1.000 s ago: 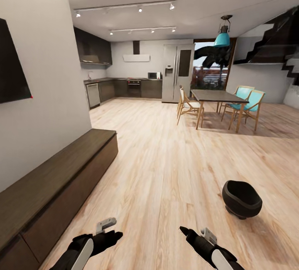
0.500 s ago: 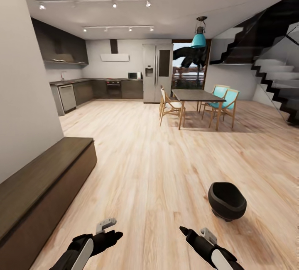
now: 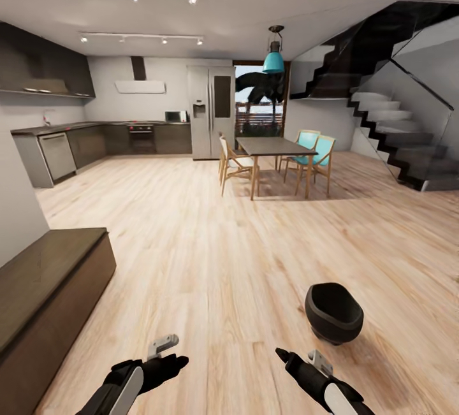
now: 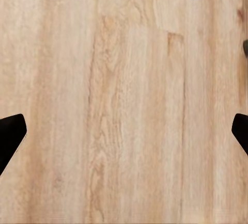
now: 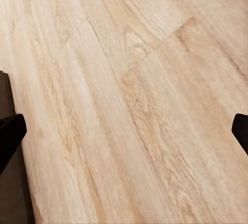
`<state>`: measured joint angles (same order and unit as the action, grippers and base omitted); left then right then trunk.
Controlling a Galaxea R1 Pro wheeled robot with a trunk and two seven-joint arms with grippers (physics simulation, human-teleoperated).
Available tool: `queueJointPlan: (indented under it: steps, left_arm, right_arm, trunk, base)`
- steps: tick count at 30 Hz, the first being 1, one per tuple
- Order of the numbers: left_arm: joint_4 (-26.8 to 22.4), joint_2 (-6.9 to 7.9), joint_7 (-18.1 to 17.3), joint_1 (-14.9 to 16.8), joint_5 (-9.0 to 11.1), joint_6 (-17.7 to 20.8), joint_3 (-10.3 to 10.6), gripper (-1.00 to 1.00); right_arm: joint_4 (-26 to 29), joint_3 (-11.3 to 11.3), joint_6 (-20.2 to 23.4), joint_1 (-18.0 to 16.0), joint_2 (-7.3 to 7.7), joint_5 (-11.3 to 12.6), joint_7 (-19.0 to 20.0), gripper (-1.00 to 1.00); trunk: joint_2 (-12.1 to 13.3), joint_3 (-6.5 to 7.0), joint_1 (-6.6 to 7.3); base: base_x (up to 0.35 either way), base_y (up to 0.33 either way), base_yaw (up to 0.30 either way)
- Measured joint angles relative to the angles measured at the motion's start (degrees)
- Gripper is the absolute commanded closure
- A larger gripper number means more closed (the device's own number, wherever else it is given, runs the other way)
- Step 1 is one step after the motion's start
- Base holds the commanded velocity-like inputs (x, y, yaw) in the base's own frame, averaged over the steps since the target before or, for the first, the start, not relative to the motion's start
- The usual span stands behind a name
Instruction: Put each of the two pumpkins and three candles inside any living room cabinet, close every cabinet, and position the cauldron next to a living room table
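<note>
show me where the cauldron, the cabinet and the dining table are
cauldron (image 3: 334, 313), head view, on its black outer belly below the mouth
cabinet (image 3: 44, 268), head view, on its flat dark brown top
dining table (image 3: 271, 145), head view, on the middle of its dark tabletop

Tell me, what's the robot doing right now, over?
Both grippers open, empty, over wood floor. Glossy black round-bellied cauldron on floor ahead of right gripper. Long dark brown cabinet beside left gripper, closed.

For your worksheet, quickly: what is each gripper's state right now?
Left gripper: open, holding nothing, above bare floor.
Right gripper: open, holding nothing.
</note>
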<state>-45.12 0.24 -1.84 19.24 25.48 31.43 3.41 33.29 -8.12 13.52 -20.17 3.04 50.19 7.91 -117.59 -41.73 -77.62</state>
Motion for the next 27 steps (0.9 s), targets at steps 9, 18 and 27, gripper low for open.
queueJointPlan:
  steps: [9, 18, 27]
  left_arm:
    - [0.0, 0.0, 0.0, 0.0, 0.0, 0.0, 0.0, -1.0]
    - [1.2, -0.05, 0.0, 0.0, -0.2, -0.5, 0.0, -1.0]
    - [1.3, -0.06, 0.0, 0.0, -0.2, -0.6, 0.0, -1.0]
  right_arm:
    - [-1.8, -0.1, -4.3, 0.0, -0.02, -0.3, -0.4, -1.0]
    - [-4.4, 0.1, -5.4, 0.0, -0.02, 0.2, -0.2, -1.0]
    - [-4.2, 0.1, -5.0, 0.0, -0.01, 0.3, -0.2, -1.0]
  trunk:
    - [0.0, -0.06, 0.0]
    - [0.0, -0.06, 0.01]
    - [0.0, -0.06, 0.01]
  base:
    - [0.261, 0.233, -0.048]
    - [0.298, 0.034, -0.001]
    - [0.329, 0.0, -0.007]
